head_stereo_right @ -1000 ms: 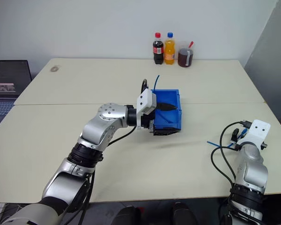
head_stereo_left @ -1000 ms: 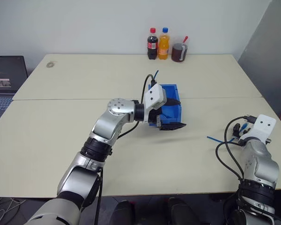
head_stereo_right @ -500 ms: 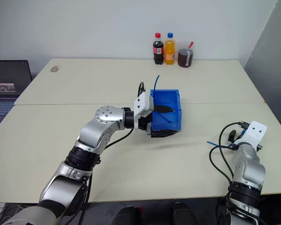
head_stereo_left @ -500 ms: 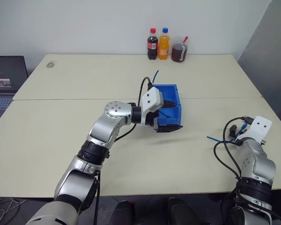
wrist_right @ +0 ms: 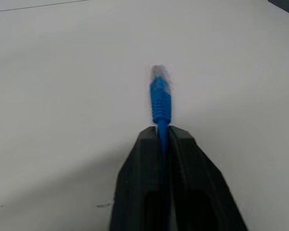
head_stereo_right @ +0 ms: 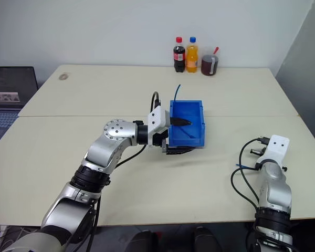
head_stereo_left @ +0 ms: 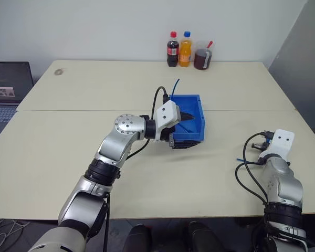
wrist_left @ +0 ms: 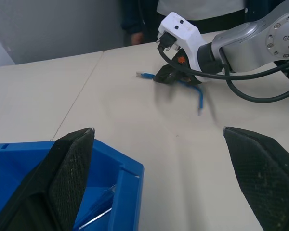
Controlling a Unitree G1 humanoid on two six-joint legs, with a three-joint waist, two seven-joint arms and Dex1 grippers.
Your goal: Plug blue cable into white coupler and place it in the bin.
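The bin (head_stereo_left: 195,119) stands near the middle of the table (head_stereo_left: 68,136), with the left gripper (head_stereo_left: 185,130) at its left wall. The blue cable (wrist_left: 195,91) lies on the table far to the right, under the right gripper (wrist_right: 162,139). Behind, at the table's far edge, stand two bottles (head_stereo_left: 178,49) and a cup (head_stereo_left: 202,59) (side by side). A laptop (head_stereo_left: 5,92) sits left of the table

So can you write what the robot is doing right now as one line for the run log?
right gripper: shut on thin blue cable behind plug | left gripper: open at bright-blue plastic bin | phase: cable grasped, not yet plugged
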